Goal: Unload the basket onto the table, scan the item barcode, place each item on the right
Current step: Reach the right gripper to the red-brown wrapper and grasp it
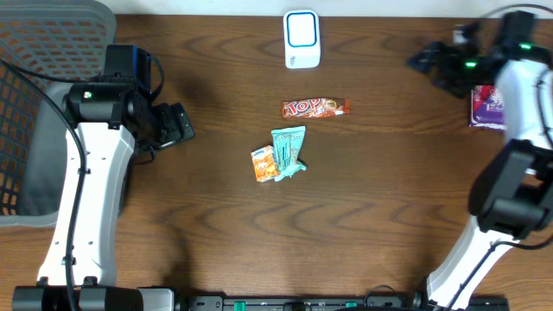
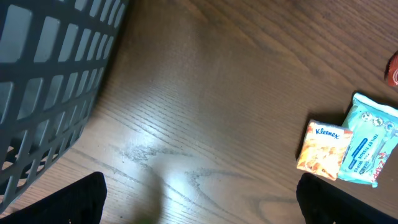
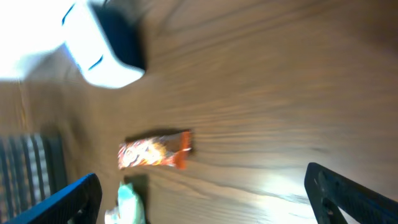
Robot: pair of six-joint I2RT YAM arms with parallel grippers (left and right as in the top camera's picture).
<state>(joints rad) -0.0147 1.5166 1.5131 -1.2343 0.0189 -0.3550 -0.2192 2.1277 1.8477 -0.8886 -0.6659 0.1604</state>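
The white and blue barcode scanner [image 1: 301, 39] stands at the table's far middle and shows blurred in the right wrist view [image 3: 102, 43]. A red-orange candy bar [image 1: 315, 107] [image 3: 155, 151] lies in front of it. Nearer lie a teal wipes pack [image 1: 289, 151] [image 2: 372, 149] and an orange Kleenex pack [image 1: 264, 162] [image 2: 320, 149], touching. A purple packet [image 1: 486, 108] lies at the right edge, partly behind the right arm. My right gripper [image 1: 425, 62] [image 3: 205, 205] hangs open and empty right of the scanner. At the left, my left gripper [image 1: 180, 125] [image 2: 199, 208] is open over bare wood.
A grey mesh basket [image 1: 43, 78] [image 2: 50, 81] fills the far left corner beside the left arm. The table is dark brown wood.
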